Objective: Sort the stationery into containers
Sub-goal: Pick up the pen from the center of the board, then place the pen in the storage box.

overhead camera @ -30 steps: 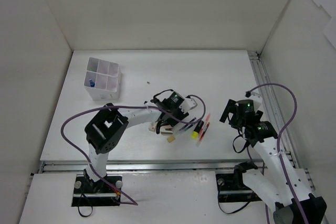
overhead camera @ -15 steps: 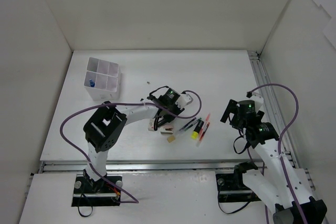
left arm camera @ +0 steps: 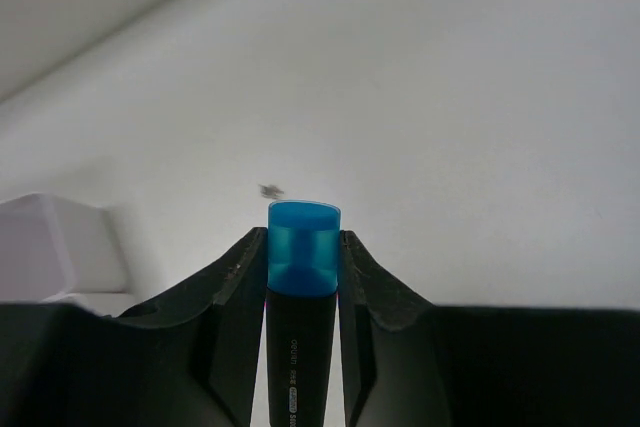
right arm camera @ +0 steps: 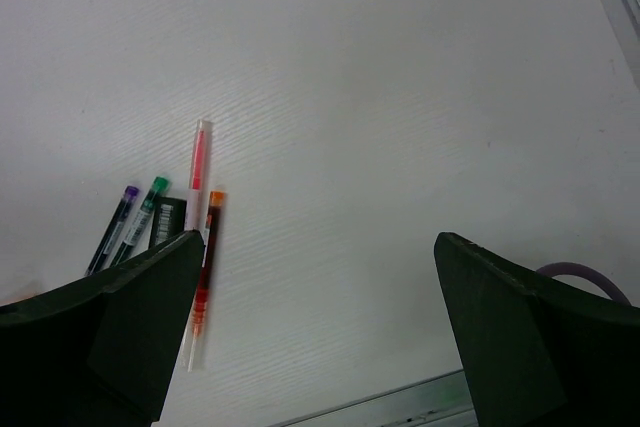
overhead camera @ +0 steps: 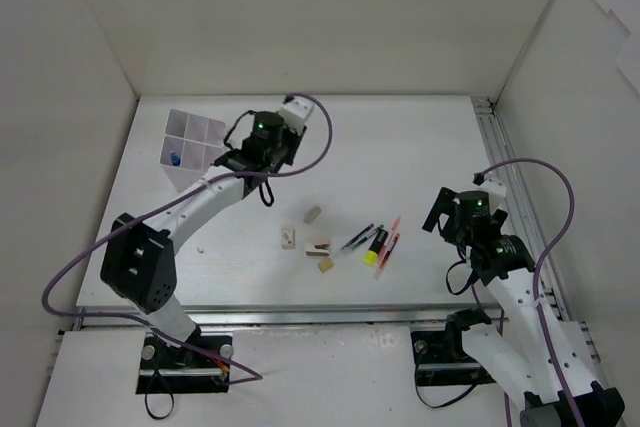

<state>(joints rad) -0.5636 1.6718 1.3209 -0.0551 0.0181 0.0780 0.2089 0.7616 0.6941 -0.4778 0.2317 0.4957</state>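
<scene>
Pinches one blue-capped cylindrical highlighter (left arm camera: 302,277) in the narrowed left gripper (left arm camera: 303,239) near the one thin-walled white grid box (overhead camera: 186,123), with the right gripper (right arm camera: 318,242) spread wide, empty, above two slim red pens (right arm camera: 208,247) beside four blocky erasers (overhead camera: 312,214).

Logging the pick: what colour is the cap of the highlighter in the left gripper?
The highlighter has a blue cap; left wrist view shows it best.

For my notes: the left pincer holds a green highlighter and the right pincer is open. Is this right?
Not quite: the left pincer holds a blue highlighter, not green, as the left wrist view shows. The right pincer is open.
</scene>
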